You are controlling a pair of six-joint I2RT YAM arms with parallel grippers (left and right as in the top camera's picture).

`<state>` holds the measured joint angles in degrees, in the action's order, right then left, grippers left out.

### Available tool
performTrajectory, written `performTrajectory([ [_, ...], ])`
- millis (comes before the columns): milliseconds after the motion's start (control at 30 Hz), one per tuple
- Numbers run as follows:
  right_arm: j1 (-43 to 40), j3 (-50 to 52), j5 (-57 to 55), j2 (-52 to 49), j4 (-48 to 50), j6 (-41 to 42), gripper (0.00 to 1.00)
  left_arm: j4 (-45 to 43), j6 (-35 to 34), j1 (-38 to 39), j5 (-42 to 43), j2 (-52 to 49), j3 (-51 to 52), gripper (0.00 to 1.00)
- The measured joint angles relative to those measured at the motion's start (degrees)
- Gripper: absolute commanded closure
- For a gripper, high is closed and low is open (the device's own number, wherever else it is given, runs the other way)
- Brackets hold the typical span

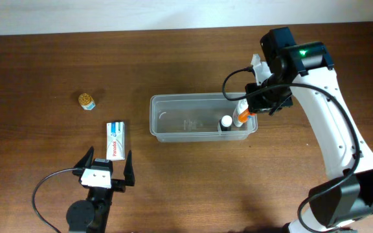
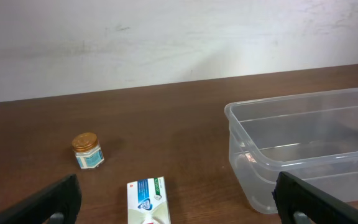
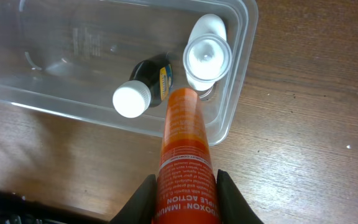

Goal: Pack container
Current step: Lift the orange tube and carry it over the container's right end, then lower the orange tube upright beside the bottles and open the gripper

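The container (image 1: 186, 97) sits open at the middle of the bench (image 1: 37, 65); the right hand (image 3: 186, 202) hangs over its right end, pinching an orange tube (image 3: 182, 137) by the tail, with the tube's free end pointing down into the near-right corner. That corner is already crowded: a dark bottle (image 3: 146, 87) with a white cap stands there, and a white bottle (image 3: 207, 53) stands just beside it against the end wall.

The main risk, as I judge it, is the drop itself. The tube hangs nearly upright above the bottles, so a release from here could leave it propped on them or tipping out onto the bench. If it goes in steeply, the tip may strike the dark bottle's cap or knock the white bottle over. The tube is smooth and round and held only at one end, so it could swivel in the grip as it is lowered. The tub looks light, so a nudge on its wall might shove it sideways.

The left hand (image 1: 110, 155) is spread wide, low at the near-left, with a box (image 2: 146, 198) just ahead of it and a small jar (image 2: 87, 150) farther off. The two arms are well apart, so a clash seems unlikely.
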<state>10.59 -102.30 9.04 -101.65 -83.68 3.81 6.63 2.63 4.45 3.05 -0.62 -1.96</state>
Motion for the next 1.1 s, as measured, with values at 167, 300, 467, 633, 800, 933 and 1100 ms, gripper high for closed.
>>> performTrajectory([
  [167,0.0,0.48,-0.22,0.0,0.55,0.04,0.8,0.0,0.0,0.0,0.0,0.0,0.0,0.0],
  [300,0.0,2.03,-0.2,0.0,2.34,0.04,0.79,0.02,0.0,0.02,0.0,0.0,0.0,0.01],
  [467,0.0,5.42,-0.22,-0.09,4.83,0.02,0.8,0.0,-0.02,0.0,0.0,0.0,0.0,0.0],
  [633,0.02,6.97,-0.22,-0.13,7.5,0.02,0.79,0.0,0.0,0.02,0.0,0.0,0.0,0.01],
  [800,0.02,6.97,-0.24,-0.15,7.74,0.04,0.75,0.0,0.0,0.0,0.0,0.0,0.0,0.01],
  [933,0.0,6.97,-0.24,-0.15,7.72,0.04,0.75,0.0,0.0,0.0,0.0,0.0,0.0,0.01],
  [1100,0.02,6.97,-0.24,-0.31,7.3,0.02,0.75,0.0,0.0,0.0,0.0,0.0,0.0,0.01],
])
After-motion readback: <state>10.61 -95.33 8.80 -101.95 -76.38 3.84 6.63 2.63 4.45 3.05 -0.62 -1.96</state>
